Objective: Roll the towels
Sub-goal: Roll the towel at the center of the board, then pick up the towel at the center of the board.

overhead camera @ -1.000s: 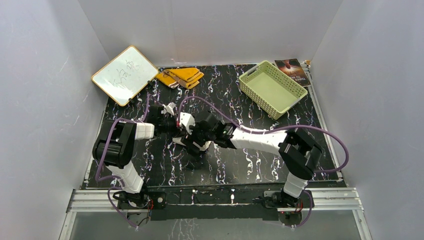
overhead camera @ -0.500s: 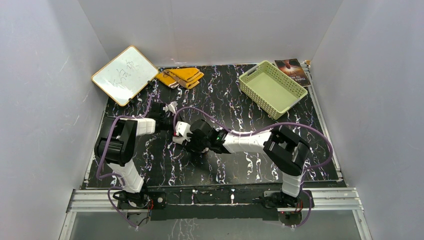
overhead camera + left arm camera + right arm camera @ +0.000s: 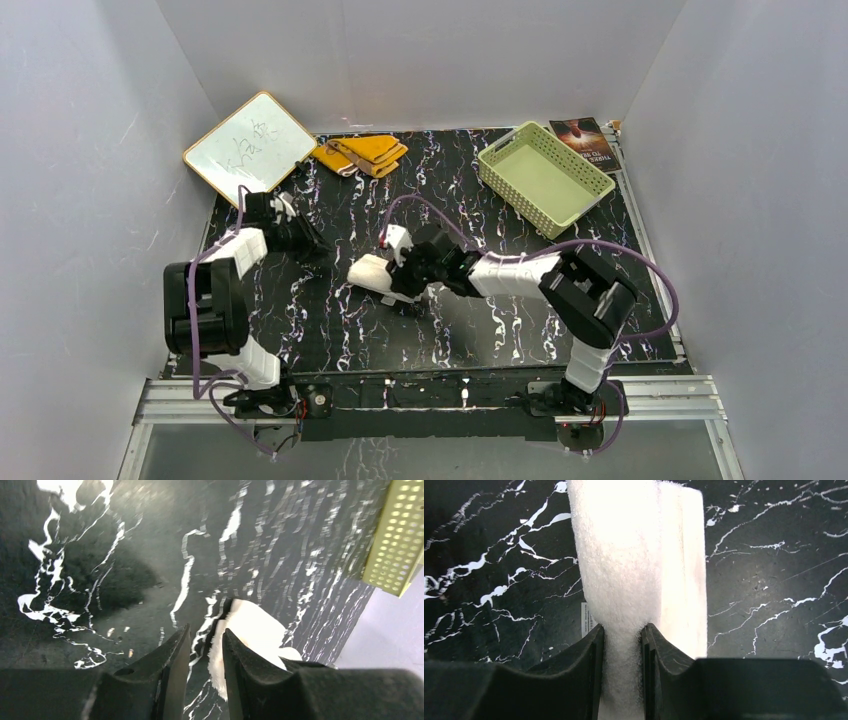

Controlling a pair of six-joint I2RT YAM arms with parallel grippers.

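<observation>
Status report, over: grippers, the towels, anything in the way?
Right gripper shut on the white towel, a short roll. Left gripper slightly open, empty, apart from it. Yellow towel folded at the far edge, not yet rolled. Nothing in the way.

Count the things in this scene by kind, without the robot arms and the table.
Towels: 2, one cream-white rolled cloth towel, one mustard-yellow folded cloth towel
Baskets: 1, pale green slotted plastic basket
Boards: 1, white board with wooden frame
Booklets: 1, dark printed booklet
Total: 5

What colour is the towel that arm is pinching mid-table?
Cream-white, plain and fluffy; the towel shows best in the right wrist view.
</observation>
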